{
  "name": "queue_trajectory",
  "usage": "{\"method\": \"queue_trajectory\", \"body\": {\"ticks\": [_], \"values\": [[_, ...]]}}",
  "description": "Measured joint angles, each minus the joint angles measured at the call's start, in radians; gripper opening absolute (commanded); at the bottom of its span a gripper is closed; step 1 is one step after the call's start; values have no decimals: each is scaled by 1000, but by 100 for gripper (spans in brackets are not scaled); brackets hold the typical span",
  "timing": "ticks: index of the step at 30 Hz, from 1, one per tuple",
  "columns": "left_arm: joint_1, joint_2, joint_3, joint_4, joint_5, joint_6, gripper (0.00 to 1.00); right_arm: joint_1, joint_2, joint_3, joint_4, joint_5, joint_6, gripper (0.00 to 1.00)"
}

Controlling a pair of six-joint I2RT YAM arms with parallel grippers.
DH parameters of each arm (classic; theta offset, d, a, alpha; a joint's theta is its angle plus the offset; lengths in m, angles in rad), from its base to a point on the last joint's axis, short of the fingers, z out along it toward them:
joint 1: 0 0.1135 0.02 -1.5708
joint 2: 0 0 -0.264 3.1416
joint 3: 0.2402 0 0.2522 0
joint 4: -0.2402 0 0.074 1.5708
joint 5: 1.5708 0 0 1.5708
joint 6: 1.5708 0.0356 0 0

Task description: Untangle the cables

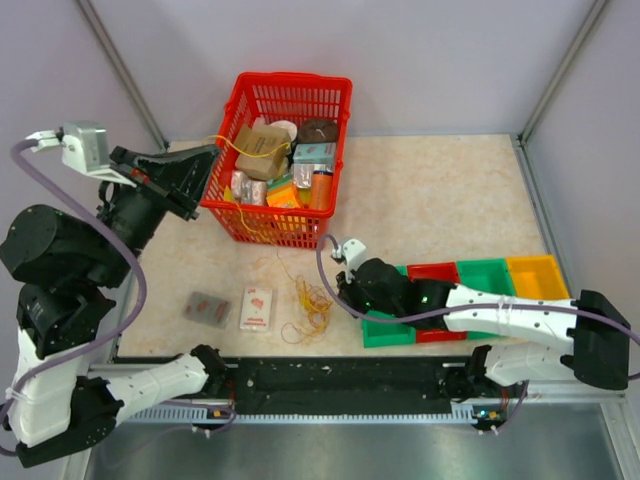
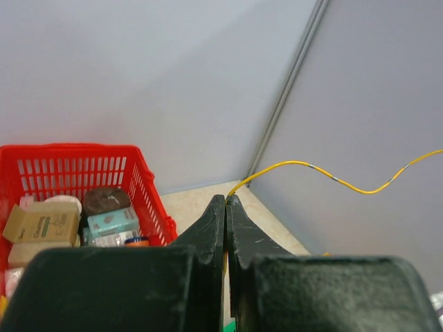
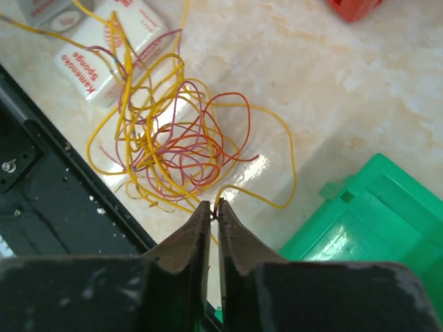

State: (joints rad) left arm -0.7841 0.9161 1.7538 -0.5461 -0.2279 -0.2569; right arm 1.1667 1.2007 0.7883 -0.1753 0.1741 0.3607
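The cables (image 1: 310, 305) lie as a loose tangle of thin yellow, orange and red wire loops on the table in front of the red basket; they fill the upper left of the right wrist view (image 3: 169, 142). My left gripper (image 1: 212, 160) is raised beside the basket's left rim and is shut on a yellow wire (image 2: 325, 173) that runs off to the right. My right gripper (image 3: 214, 207) is low by the tangle's right edge, shut on a yellow wire end (image 3: 249, 194).
A red basket (image 1: 335, 95) holding boxes and packets stands at the back. Green, red and yellow bins (image 1: 480, 275) sit at the right under my right arm. A white sponge packet (image 1: 257, 308) and a grey packet (image 1: 207, 308) lie left of the tangle.
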Motion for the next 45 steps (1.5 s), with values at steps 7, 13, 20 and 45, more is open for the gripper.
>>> {"method": "queue_trajectory", "body": {"ticks": [7,13,20,45], "values": [[0,12,73,39,35,0,0,0,24,-3,-27,-1,-39,65],[0,30,89,54,53,0,0,0,-69,-12,59,-60,-113,71],[0,48,100,58,70,-3,0,0,56,33,257,-140,-106,68],[0,75,138,100,126,-23,0,36,294,128,410,-37,70,38]]}}
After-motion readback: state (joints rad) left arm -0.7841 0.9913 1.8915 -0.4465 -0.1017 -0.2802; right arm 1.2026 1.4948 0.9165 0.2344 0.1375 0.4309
